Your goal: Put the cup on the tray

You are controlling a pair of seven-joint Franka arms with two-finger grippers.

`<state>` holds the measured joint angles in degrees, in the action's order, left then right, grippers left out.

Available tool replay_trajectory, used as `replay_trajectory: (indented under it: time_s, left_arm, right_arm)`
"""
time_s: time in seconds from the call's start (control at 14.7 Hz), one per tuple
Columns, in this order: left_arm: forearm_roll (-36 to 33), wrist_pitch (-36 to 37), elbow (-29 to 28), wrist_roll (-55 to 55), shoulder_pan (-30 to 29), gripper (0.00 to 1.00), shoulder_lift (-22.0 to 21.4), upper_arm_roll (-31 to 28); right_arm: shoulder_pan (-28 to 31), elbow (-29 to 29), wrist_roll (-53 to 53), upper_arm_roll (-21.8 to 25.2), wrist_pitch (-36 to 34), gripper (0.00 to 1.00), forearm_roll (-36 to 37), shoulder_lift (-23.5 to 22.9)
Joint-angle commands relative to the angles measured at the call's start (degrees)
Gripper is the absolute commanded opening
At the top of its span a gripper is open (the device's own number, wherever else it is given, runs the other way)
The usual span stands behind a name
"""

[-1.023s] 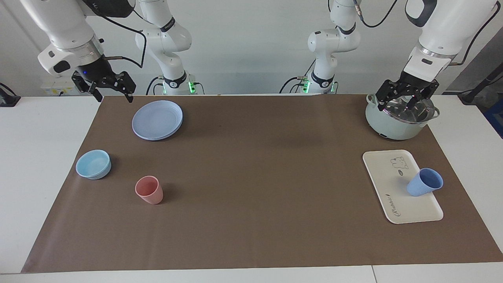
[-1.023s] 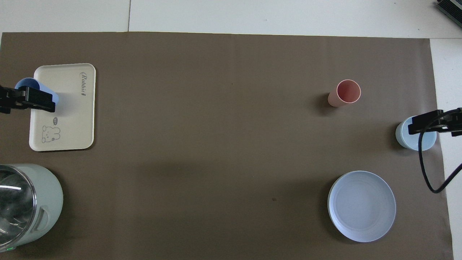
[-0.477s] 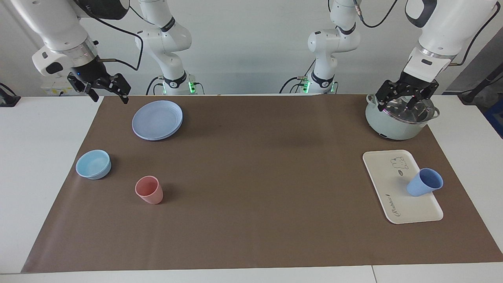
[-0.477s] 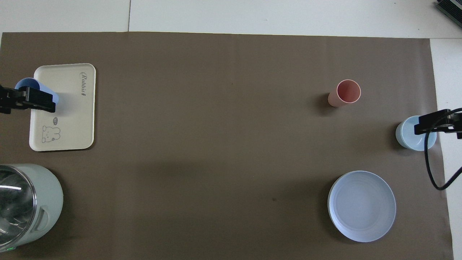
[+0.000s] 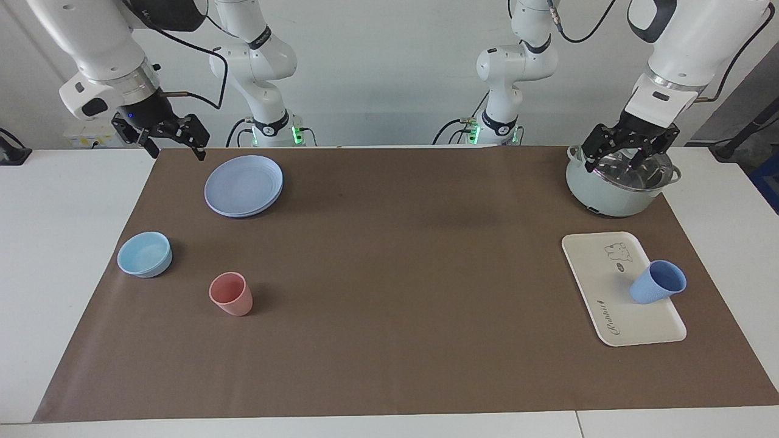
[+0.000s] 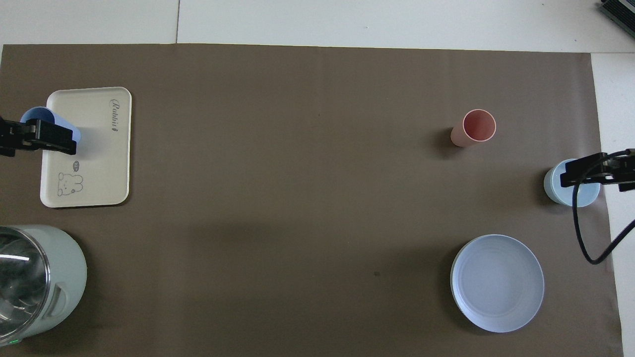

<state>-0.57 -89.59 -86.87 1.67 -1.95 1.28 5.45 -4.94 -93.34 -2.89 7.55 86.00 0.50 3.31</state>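
Note:
The periwinkle-blue cup (image 5: pixel 657 291) rests tilted on the long edge of the cream tray (image 5: pixel 599 274) that lies toward the left arm's end of the table, its mouth leaning outward. Nothing holds it. In the overhead view the cup (image 6: pixel 43 117) is partly covered by my left gripper (image 6: pixel 31 140), and the tray (image 6: pixel 101 153) shows its bear drawing. My left gripper (image 5: pixel 628 159) is open and empty, raised over the tray. My right gripper (image 5: pixel 173 148) is open and empty, raised over the mat near the light-blue bowl; it also shows in the overhead view (image 6: pixel 595 173).
A pale green pot (image 5: pixel 621 182) with a glass lid stands nearer to the robots than the tray. At the right arm's end are a round periwinkle plate (image 5: pixel 243 185), a light-blue bowl (image 5: pixel 145 254) and a salmon-pink tumbler (image 5: pixel 231 294).
My right gripper swung slightly outward and came back to about where it was. The left arm, the cup and the tray have not moved.

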Motion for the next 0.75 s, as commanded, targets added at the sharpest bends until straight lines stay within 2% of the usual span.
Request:
replay_trajectory:
  time_s: [0.0,0.68]
  left_arm:
    - [0.4,-1.1,-2.3,-1.0,-0.4,1.0,-1.9,-0.1]
    - [0.4,-1.3,-2.2,-1.0,-0.4,1.0,-1.9,-0.1]
  right_arm:
    - [0.3,-2.1,-0.9,-0.3,0.3,1.0,-0.4,2.0]
    - [0.3,-1.6,-0.8,-0.7,0.8,1.0,-1.2,2.0]
